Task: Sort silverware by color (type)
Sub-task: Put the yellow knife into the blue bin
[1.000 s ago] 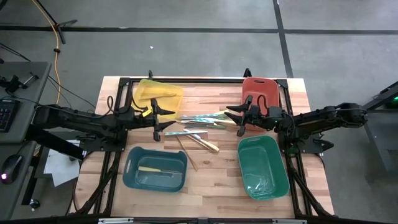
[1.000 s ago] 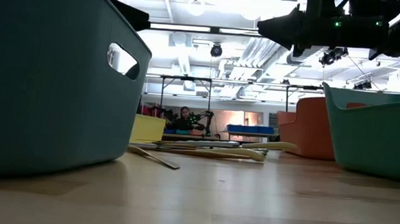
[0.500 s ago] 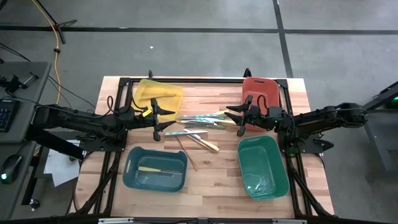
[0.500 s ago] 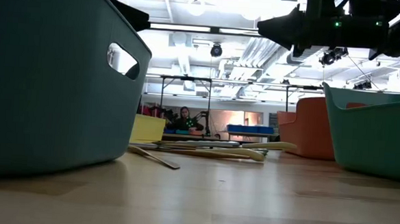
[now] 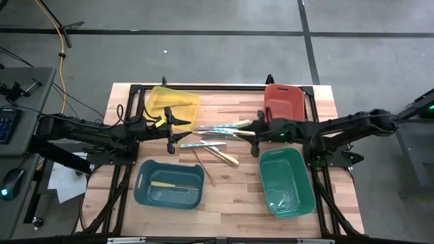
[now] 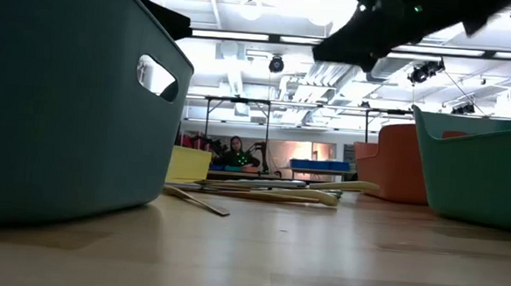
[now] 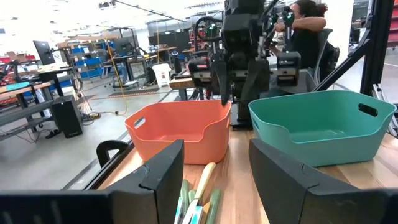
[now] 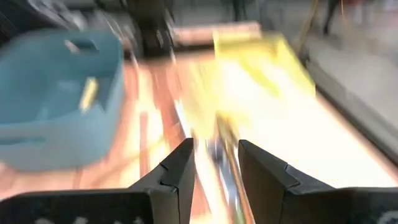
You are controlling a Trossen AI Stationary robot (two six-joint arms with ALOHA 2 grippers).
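The silverware (image 5: 217, 133) lies in a loose pile on the middle of the table: silver-grey, teal-tinted and gold-tan pieces. It also shows in the low view (image 6: 270, 193) and blurred in the right wrist view (image 8: 222, 155). One cream-yellow piece (image 5: 168, 184) lies in the dark blue bin (image 5: 144, 192). My right gripper (image 5: 249, 129) is open and hangs above the pile's right end, its fingers (image 8: 177, 171) either side of the utensils below. My left gripper (image 5: 184, 133) is open and waits at the pile's left end, with the utensils well below its fingers.
Four bins ring the pile: yellow (image 5: 163, 97) at far left, orange-red (image 5: 287, 95) at far right, dark blue at near left, green (image 5: 298, 196) at near right. A gold-tan piece (image 5: 203, 167) lies apart near the blue bin. Bare wood lies between the two near bins.
My right gripper has moved toward the table's left, from beside the orange-red bin to the right end of the silverware pile, and has tipped downward. The right wrist view is blurred by the motion. The silverware and my left arm have kept still.
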